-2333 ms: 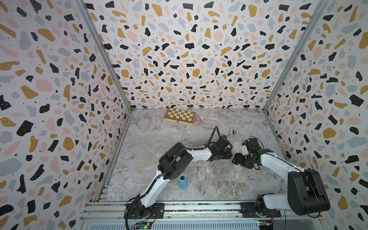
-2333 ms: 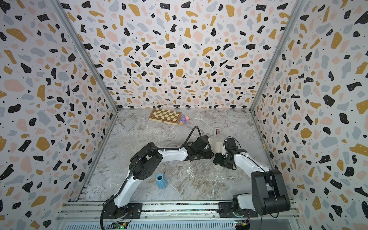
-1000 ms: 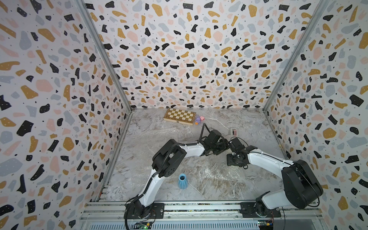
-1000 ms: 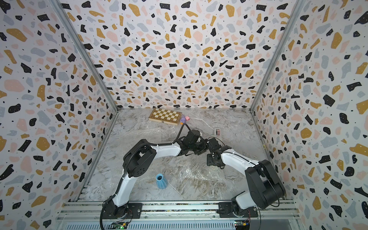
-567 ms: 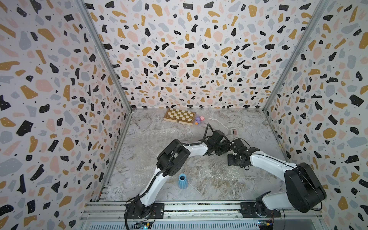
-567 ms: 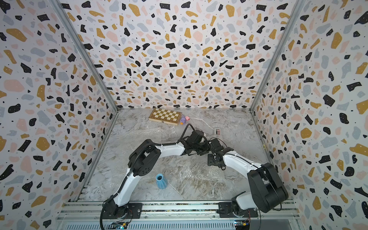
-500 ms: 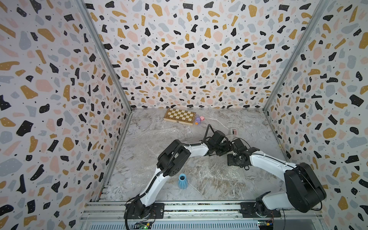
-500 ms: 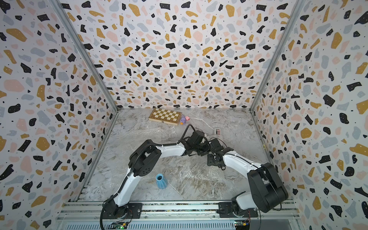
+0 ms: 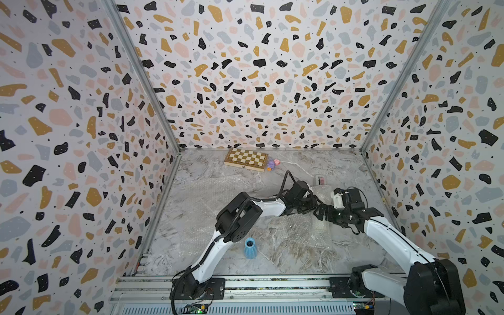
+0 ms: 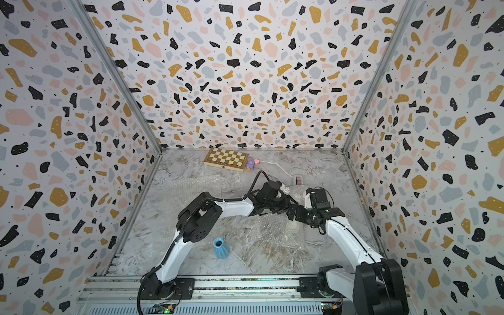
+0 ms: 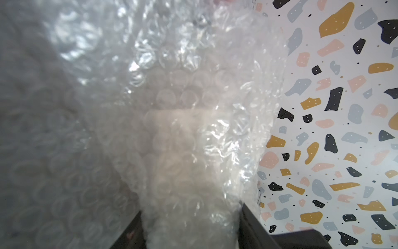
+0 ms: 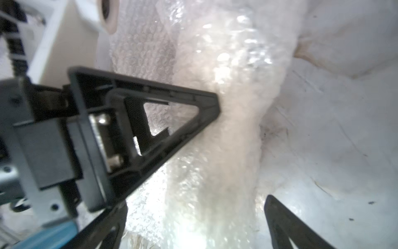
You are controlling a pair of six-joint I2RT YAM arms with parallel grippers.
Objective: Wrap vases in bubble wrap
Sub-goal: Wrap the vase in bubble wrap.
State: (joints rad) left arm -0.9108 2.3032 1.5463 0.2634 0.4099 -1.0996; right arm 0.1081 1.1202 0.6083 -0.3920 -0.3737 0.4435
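bubble wrap [image 11: 193, 64] covers the cream vase [image 11: 176, 138], right of centre on the table [image 9: 341, 169]. your left end effector [image 11: 190, 212] pinches the bundle, likely to hold the wrap tight; the right end effector [image 12: 196, 201] is spread around it. blue vase [image 9: 249, 248] stands bare, lower centre of the frame.

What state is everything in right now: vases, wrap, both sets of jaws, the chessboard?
White vase: covered in bubble wrap.
Blue vase: upright, bare, untouched.
Spare sheet: lying flat on the table.
Left gripper: jaws shut on the wrapped white vase.
Right gripper: jaws wide open, empty.
Chessboard: folded shut.
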